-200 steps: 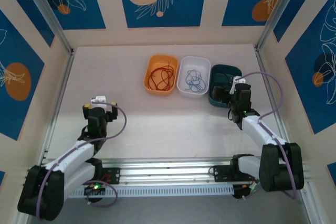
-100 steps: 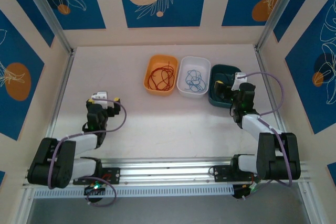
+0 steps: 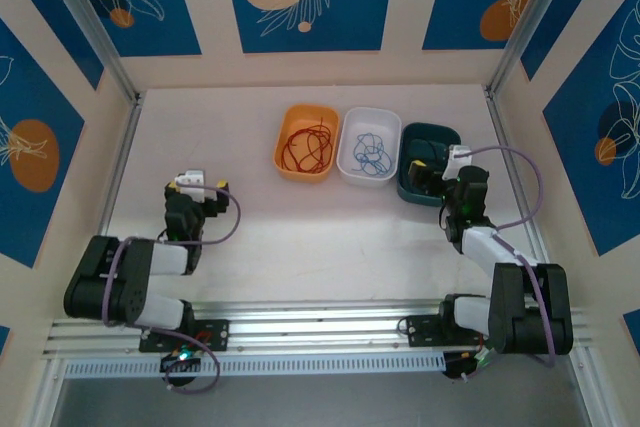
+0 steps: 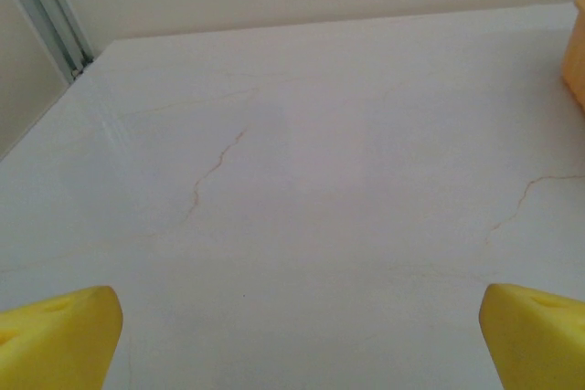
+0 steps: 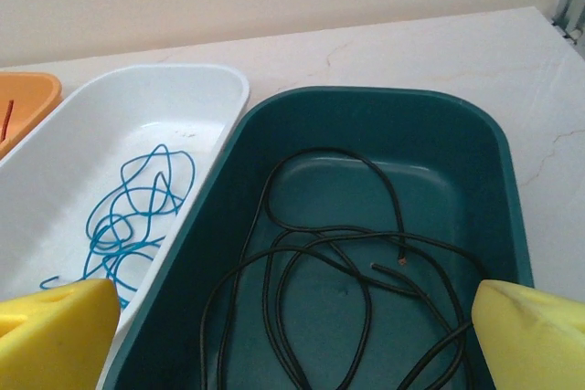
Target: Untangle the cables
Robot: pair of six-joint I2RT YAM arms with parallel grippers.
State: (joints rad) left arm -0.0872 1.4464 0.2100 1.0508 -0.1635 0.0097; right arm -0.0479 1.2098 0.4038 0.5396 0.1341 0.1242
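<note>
Three cables lie sorted near the table's far edge: red cable in the orange tray, blue cable in the white tray, black cable in the teal tray. The right gripper hangs over the teal tray's near end, the left gripper over bare table; both are spread wide and empty.

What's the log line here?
red cable: orange bin; blue cable: white bin; black cable: teal bin; left pincer: open, empty; right pincer: open, empty
</note>
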